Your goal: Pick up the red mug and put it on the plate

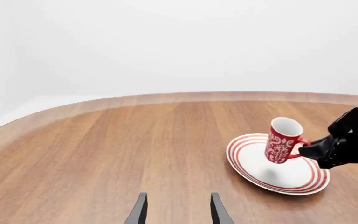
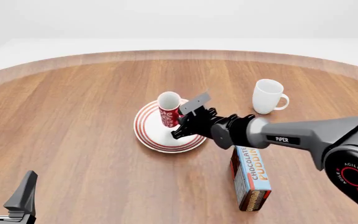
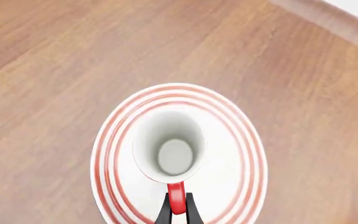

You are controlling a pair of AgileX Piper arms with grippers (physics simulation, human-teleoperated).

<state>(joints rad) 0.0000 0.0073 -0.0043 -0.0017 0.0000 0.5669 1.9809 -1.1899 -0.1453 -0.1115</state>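
The red mug (image 2: 168, 110) with a white pattern hangs tilted just above the plate (image 2: 149, 134), a white plate with red rings near the table's middle. My right gripper (image 2: 180, 125) is shut on the mug's red loop handle (image 3: 175, 198). In the right wrist view I look down into the mug's white interior (image 3: 169, 149) with the plate (image 3: 241, 154) under it. In the left wrist view the mug (image 1: 283, 140) is above the plate (image 1: 291, 175), held by the right gripper (image 1: 308, 148). My left gripper (image 2: 6, 190) is open and empty at the near left edge; it also shows in the left wrist view (image 1: 177, 210).
A plain white mug (image 2: 267, 96) stands to the right of the plate, farther back. A chocolate pudding box (image 2: 251, 177) lies on the table to the near right, under the right arm. The curved far table edge (image 2: 179, 55) runs behind.
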